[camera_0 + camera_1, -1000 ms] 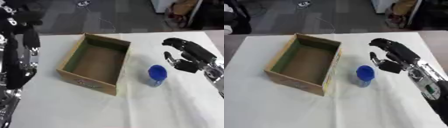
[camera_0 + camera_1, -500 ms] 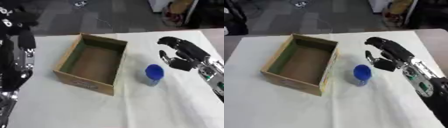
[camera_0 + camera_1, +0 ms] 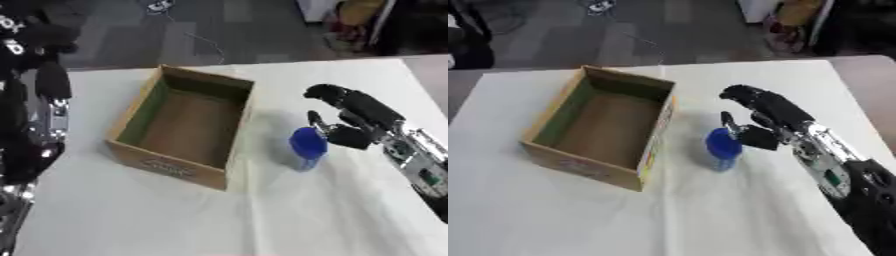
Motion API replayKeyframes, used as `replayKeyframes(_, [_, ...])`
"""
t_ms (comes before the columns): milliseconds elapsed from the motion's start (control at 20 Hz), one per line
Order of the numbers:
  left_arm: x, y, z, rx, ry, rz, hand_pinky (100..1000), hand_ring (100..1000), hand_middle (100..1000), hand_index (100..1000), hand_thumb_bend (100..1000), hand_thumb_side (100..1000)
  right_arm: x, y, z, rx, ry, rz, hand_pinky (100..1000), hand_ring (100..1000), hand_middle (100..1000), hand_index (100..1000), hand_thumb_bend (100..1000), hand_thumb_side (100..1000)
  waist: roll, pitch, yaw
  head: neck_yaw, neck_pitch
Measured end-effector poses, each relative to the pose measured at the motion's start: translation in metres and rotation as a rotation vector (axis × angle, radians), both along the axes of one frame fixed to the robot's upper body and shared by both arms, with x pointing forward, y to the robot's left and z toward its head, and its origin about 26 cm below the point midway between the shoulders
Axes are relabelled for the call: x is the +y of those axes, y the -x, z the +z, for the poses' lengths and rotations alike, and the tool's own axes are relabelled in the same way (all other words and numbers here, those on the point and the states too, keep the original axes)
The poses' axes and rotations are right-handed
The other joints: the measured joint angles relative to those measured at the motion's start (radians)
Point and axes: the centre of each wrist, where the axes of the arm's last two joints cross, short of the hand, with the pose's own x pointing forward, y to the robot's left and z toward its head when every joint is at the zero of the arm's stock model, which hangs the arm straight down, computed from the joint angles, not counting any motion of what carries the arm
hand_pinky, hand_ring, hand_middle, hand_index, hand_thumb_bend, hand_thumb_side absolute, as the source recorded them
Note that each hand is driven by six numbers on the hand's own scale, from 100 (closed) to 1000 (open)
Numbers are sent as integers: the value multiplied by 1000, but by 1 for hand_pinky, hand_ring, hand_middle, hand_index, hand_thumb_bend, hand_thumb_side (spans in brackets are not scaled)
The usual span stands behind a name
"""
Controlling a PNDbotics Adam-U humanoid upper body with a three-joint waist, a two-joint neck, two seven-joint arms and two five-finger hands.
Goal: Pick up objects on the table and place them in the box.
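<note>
One blue-capped small bottle point(image 3: 724, 146) stands on the white tabletop point(image 3: 710, 210), right of the open brown cardboard box point(image 3: 601, 125). Right hand point(image 3: 767, 117) beside it, fingers spread apart. Only the left eye view shows the left arm point(image 3: 31, 100); its hand's state cannot be told.

One open cardboard box point(image 3: 597, 137) sits on the counter point(image 3: 710, 220), with nothing visible inside it. One blue-capped bottle point(image 3: 724, 148) stands just beside the box. Two robot arms show: one right hand point(image 3: 765, 120) near the bottle, and one left arm point(image 3: 31, 110) at the view's edge.
</note>
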Motion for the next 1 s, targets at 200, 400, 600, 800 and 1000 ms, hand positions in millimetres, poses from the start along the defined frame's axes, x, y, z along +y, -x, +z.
replayKeyframes(200, [0, 0, 0, -1, 0, 0, 663, 698, 900, 761, 100, 763, 4, 2, -2, 24, -3, 22, 775, 895, 909, 948, 100, 1000, 0, 0, 0, 3, 0])
replayKeyframes(400, [-1, -1, 2, -8, 1, -3, 665, 699, 899, 761, 100, 762, 9, 5, -5, 43, 3, 51, 789, 901, 913, 953, 100, 1000, -1, 0, 1, 4, 0])
replayKeyframes(600, [-1, -1, 3, -9, 2, -5, 665, 699, 899, 761, 100, 761, 12, 7, -7, 63, 13, 75, 808, 913, 928, 970, 100, 1000, -2, 0, 2, 7, 0])
replayKeyframes(800, [-2, -1, 4, -14, 2, -7, 665, 699, 899, 761, 100, 761, 15, 8, -7, 89, 21, 95, 815, 919, 936, 981, 100, 1000, -4, 0, 4, 9, 0])
replayKeyframes(1000, [-2, -1, 5, -16, 2, -7, 665, 699, 899, 761, 100, 762, 17, 8, -9, 112, 30, 104, 833, 931, 956, 996, 100, 1000, -4, 0, 4, 9, 0])
